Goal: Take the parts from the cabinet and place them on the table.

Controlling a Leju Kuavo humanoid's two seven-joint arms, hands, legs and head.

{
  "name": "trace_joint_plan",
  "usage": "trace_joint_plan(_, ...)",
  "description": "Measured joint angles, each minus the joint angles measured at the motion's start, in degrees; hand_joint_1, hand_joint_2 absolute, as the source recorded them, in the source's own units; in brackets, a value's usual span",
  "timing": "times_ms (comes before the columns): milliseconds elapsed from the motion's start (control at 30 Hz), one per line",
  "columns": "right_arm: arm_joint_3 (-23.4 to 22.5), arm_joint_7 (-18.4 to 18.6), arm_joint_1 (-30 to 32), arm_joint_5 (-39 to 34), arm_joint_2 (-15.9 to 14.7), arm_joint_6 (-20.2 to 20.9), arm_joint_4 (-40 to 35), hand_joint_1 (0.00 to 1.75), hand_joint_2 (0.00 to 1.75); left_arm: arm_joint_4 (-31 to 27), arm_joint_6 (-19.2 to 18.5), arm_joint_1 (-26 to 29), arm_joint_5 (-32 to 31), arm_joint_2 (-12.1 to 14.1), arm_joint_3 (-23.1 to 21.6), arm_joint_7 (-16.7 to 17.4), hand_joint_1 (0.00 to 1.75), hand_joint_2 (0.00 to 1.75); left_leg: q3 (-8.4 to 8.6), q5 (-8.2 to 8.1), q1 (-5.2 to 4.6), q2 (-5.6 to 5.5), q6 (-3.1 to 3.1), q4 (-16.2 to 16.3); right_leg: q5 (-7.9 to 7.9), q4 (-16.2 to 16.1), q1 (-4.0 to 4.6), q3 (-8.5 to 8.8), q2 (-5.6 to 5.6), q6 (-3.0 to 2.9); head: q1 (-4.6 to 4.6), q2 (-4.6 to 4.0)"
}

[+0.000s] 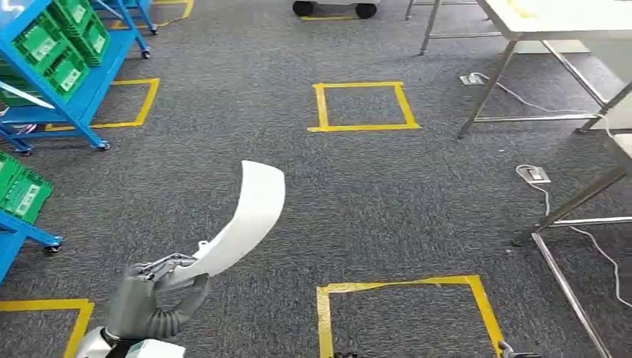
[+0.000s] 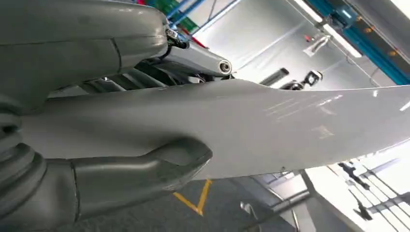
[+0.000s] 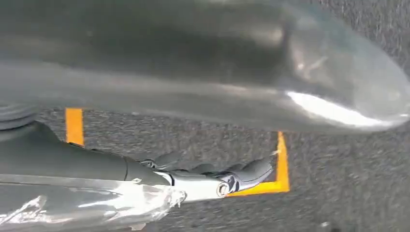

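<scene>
Left hand (image 1: pixel 156 294) grips one end of a curved white part (image 1: pixel 242 224), low and close to the robot's body.

Thumb (image 2: pixel 145 169) underneath and fingers on top clamp the part, which arcs up and forward over grey carpet (image 1: pixel 373 186). Right hand (image 3: pixel 212 179) hangs above the carpet with fingers extended, holding nothing. Yellow tape squares (image 1: pixel 364 107) mark the floor ahead; blue racks with green bins (image 1: pixel 56 56) stand far left, metal-legged tables (image 1: pixel 551 45) far right.

I see my left hand (image 1: pixel 160 294) at the near left holding the part (image 1: pixel 242 220) over the floor (image 1: pixel 387 194). Racks (image 1: pixel 67 67) with bins (image 1: pixel 45 45) stand far left; tables (image 1: pixel 551 30) stand far right.
</scene>
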Motion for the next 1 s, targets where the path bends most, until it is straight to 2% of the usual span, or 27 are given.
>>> trace_joint_plan(33,-0.1,0.0,0.0,0.0,-0.1,0.0,0.0,0.0,0.0,0.1,0.0,0.0,0.0,0.0,0.0,0.0,1.75,1.75,0.52,-0.48,0.42,0.56,-0.56,0.2,2.37,-4.1,-0.38,2.33,-0.41,0.55,0.0,0.0)
trace_joint_plan(67,-0.1,0.0,0.0,0.0,-0.2,0.0,0.0,0.0,0.0,0.1,0.0,0.0,0.0,0.0,0.0,0.0,1.75,1.75,1.06,-1.15,0.89,1.22,-1.24,0.6,5.0,-9.9,-0.87,5.6,-1.61,1.37,0.07,0.0)
trace_joint_plan(100,-0.1,0.0,-0.1,0.0,-0.1,0.0,0.3,0.0,0.0,0.1,0.0,-0.1,0.0,0.0,0.0,0.0,1.75,1.75,1.23,-1.86,0.66,1.77,-2.04,1.1,4.67,-13.1,-0.92,7.34,-3.85,2.57,0.15,0.0)
trace_joint_plan(133,-0.1,0.1,-0.5,0.2,0.0,0.0,0.7,0.0,0.0,0.1,0.0,-0.2,0.0,0.0,0.0,0.0,1.75,1.75,0.81,-2.64,0.5,2.08,-2.63,2.3,4.43,-13.4,-1.03,7.73,-2.7,1.23,0.52,0.0)
trace_joint_plan(167,-0.1,0.2,-0.5,0.5,-0.1,-0.2,0.8,0.0,0.0,0.1,-0.1,-0.2,0.0,0.0,0.0,0.0,1.75,1.75,0.88,-2.53,0.4,2.21,-2.57,2.4,4.06,-12.6,-0.85,7.22,-2.1,-0.28,0.22,0.0)
trace_joint_plan(200,-0.3,0.2,-0.5,0.9,-0.2,-0.4,1.0,0.0,0.0,0.1,-0.1,-0.2,0.2,0.0,0.0,-0.1,1.75,1.75,1.0,-2.73,0.52,2.31,-2.98,2.3,4.06,-12.3,-0.89,6.89,-1.72,-0.62,-0.11,0.0)
trace_joint_plan(267,-0.8,0.2,-0.4,2.0,-0.5,-1.1,1.9,0.0,0.0,0.1,-0.1,-0.3,0.5,0.0,0.0,-0.1,1.75,1.75,1.02,-3.16,0.87,2.44,-3.5,2.3,3.68,-11.7,-0.66,6.41,-0.45,-1.43,-0.11,0.0)
trace_joint_plan(300,-0.9,0.2,-0.2,2.5,-0.6,-1.4,2.2,0.0,0.0,0.1,-0.2,-0.4,0.5,0.0,0.0,-0.1,1.75,1.75,0.78,-4.3,1.01,0.68,-3.45,3.3,3.63,-11.8,-0.56,6.45,-0.12,-2.18,-0.24,0.0)
trace_joint_plan(333,-1.1,0.1,-0.3,3.2,-0.8,-1.8,2.7,0.0,0.0,0.1,-0.2,-0.4,0.5,0.0,0.0,-0.1,1.75,1.75,-0.84,-6.39,0.96,-0.74,-3.19,6.6,3.76,-12.0,-0.43,6.47,0.39,-2.49,-0.17,0.0)
trace_joint_plan(400,-1.5,0.0,-0.6,4.4,-1.2,-2.4,4.1,0.0,0.0,0.1,-0.2,-0.4,0.6,0.0,0.0,-0.2,1.75,1.75,-5.75,-10.39,0.6,-1.48,-2.65,16.0,4.03,-12.3,-0.01,6.38,1.55,-2.92,-0.5,0.0)
trace_joint_plan(433,-1.7,-0.1,-0.6,5.0,-1.3,-2.7,4.7,0.0,0.0,0.2,-0.2,-0.4,0.7,0.0,-0.1,-0.2,1.75,1.75,-8.27,-11.53,0.38,-1.64,-2.16,20.3,4.08,-12.3,0.35,6.32,2.13,-3.09,-0.44,0.0)
trace_joint_plan(467,-1.8,-0.1,-0.6,5.6,-1.5,-3.0,5.5,0.0,0.0,0.2,-0.2,-0.3,0.8,0.0,0.0,-0.2,1.75,1.75,-9.43,-11.21,0.1,-1.82,-1.61,21.7,4.14,-12.3,0.63,6.31,2.79,-3.25,-0.48,0.0)
trace_joint_plan(500,-1.9,-0.2,-0.6,6.2,-1.6,-3.3,6.1,0.0,0.0,0.2,-0.1,-0.3,0.9,0.0,0.0,-0.2,1.75,1.75,-9.29,-9.61,-0.27,-2.08,-0.98,20.7,4.16,-12.3,0.86,6.36,3.43,-3.33,-0.41,0.0)
trace_joint_plan(533,-2.0,-0.1,-0.8,6.9,-1.7,-3.7,6.7,0.0,0.0,0.2,0.1,-0.2,1.0,0.0,0.0,-0.2,1.75,1.75,-8.13,-7.0,-0.74,-2.49,-0.37,17.6,4.24,-12.3,1.01,6.38,4.05,-3.45,-0.44,0.0)
trace_joint_plan(567,-2.0,0.0,-1.0,7.8,-1.7,-4.2,7.3,0.0,0.0,0.2,0.3,0.0,1.2,0.0,0.1,-0.2,1.75,1.75,-6.22,-4.24,-1.16,-2.96,0.19,13.2,4.32,-12.3,1.09,6.42,4.76,-3.54,-0.41,0.0)
trace_joint_plan(600,-2.1,0.2,-1.3,8.8,-1.8,-5.0,8.2,0.0,0.0,0.0,0.5,0.4,1.4,0.0,0.3,-0.2,1.75,1.75,-4.13,-1.93,-1.45,-4.37,0.69,8.8,4.44,-12.4,1.07,6.43,5.38,-3.6,-0.46,0.0)
trace_joint_plan(633,-2.0,0.5,-1.8,9.4,-1.8,-5.7,8.9,0.0,0.0,-0.5,0.7,1.2,1.8,0.0,0.7,-0.2,1.75,1.75,-2.96,-1.48,-1.53,-7.34,1.19,5.6,4.6,-12.2,1.35,6.25,5.97,-3.48,-0.39,0.0)
trace_joint_plan(667,-2.1,1.3,-2.3,9.7,-1.7,-7.2,9.8,0.0,0.0,-1.3,0.9,2.0,2.6,0.0,1.2,-0.3,1.75,1.75,-2.53,-1.93,-1.05,-6.98,0.62,4.2,4.79,-12.1,1.39,5.89,6.7,-3.32,-0.42,0.0)
trace_joint_plan(700,-2.0,2.3,-2.5,9.9,-1.1,-8.7,10.6,0.0,0.0,-1.8,0.9,2.7,3.5,0.0,1.9,-0.3,1.75,1.75,-2.61,-1.85,-1.2,-6.7,0.09,4.3,5.08,-12.4,1.26,5.69,7.18,-3.07,-0.31,0.0)
trace_joint_plan(767,-2.0,3.7,-2.6,10.6,0.3,-11.1,11.2,0.0,0.0,-3.1,0.9,4.5,5.4,0.2,3.3,-0.7,1.75,1.75,-2.4,-1.43,-1.09,-5.63,0.18,3.9,5.67,-13.1,1.21,5.48,8.57,-2.28,-0.44,0.0)
trace_joint_plan(800,-2.0,4.3,-2.7,10.9,0.8,-11.7,11.5,0.0,0.0,-3.9,0.9,5.1,6.6,0.3,4.1,-1.2,1.75,1.75,-2.18,-0.87,-0.72,-4.83,0.26,3.2,5.1,-11.9,1.45,4.76,6.23,-2.47,-0.37,0.0)
trace_joint_plan(833,-1.6,4.7,-2.9,11.1,1.4,-12.0,11.8,0.0,0.0,-4.4,0.7,5.9,7.3,0.3,4.7,-1.4,1.75,1.75,-2.13,-0.76,-0.72,-4.4,0.54,3.1,3.2,-9.9,1.71,3.85,3.39,-2.3,-0.05,0.0)
trace_joint_plan(867,-1.2,4.9,-3.4,11.1,1.8,-12.0,12.2,0.0,0.0,-4.8,0.4,6.6,7.9,0.3,5.2,-1.5,1.75,1.75,-2.2,-0.72,-0.81,-3.61,0.67,3.1,0.83,-6.2,1.68,2.32,1.67,-2.01,0.04,0.0)
trace_joint_plan(933,-0.5,5.2,-4.3,11.1,2.3,-12.4,13.2,0.0,0.0,-5.0,-0.4,7.2,8.5,0.4,6.2,-1.5,1.75,1.75,-2.36,-0.67,-0.92,-1.84,0.73,3.1,-3.46,2.5,1.43,-1.05,0.26,-1.61,0.0,0.0)
trace_joint_plan(967,-0.3,5.2,-4.4,11.1,2.3,-12.6,13.6,0.0,0.0,-5.0,-0.6,7.3,8.8,0.5,6.5,-1.5,1.75,1.75,-2.35,-0.67,-0.92,-1.11,0.72,3.2,-4.11,4.6,1.33,-1.49,0.15,-1.41,-0.02,0.0)
trace_joint_plan(1000,-0.1,5.3,-4.4,11.1,2.3,-12.9,14.1,0.0,0.0,-5.0,-0.9,7.3,9.0,0.5,6.8,-1.5,1.75,1.75,-2.32,-0.67,-0.91,-0.44,0.71,3.2,-3.44,3.9,1.27,-0.53,0.1,-1.26,0.0,0.0)
